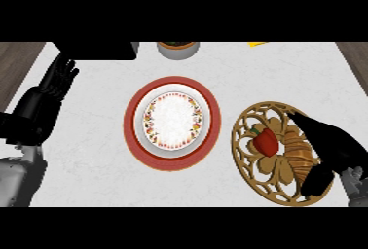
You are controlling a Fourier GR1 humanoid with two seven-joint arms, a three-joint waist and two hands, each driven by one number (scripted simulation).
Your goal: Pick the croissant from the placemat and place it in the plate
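Two hands in view, no readable writing, right hand [327, 146] fingers reaching over croissant [298, 153] on gold placemat [251, 160] beside red pepper [266, 141], left hand [57, 78] fingers relaxed, touching nothing, plate [173, 119] on surface [287, 73].

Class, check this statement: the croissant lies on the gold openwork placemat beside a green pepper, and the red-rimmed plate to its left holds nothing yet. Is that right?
One detail is wrong. In the head view the pepper beside the croissant on the gold openwork placemat is red, not green. The rest stands: the red-rimmed plate to the left holds nothing yet.
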